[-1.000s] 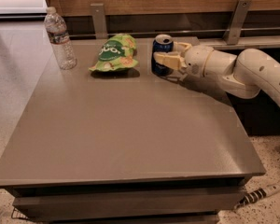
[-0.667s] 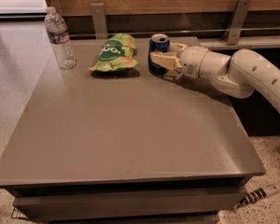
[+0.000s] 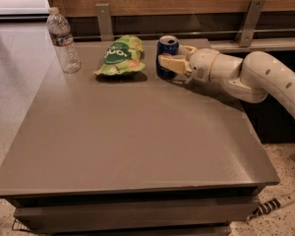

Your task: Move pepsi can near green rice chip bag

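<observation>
The dark blue pepsi can (image 3: 165, 47) with a silver top stands upright at the back of the grey table (image 3: 132, 136). My gripper (image 3: 173, 57) reaches in from the right and is opening around the can, one cream finger (image 3: 169, 63) across its front and the other behind it. The green rice chip bag (image 3: 121, 56), wrinkled with white lettering and orange patches, lies just left of the can with a narrow gap between them.
A clear plastic water bottle (image 3: 63, 40) stands at the table's back left corner. A wooden wall with metal brackets (image 3: 104, 20) runs behind the table. My white arm (image 3: 265, 77) spans the back right. A power strip (image 3: 273, 205) lies on the floor at the right.
My gripper has slid the pepsi can a little to the left, closing the gap to the green bag. The bag and bottle have not moved.
</observation>
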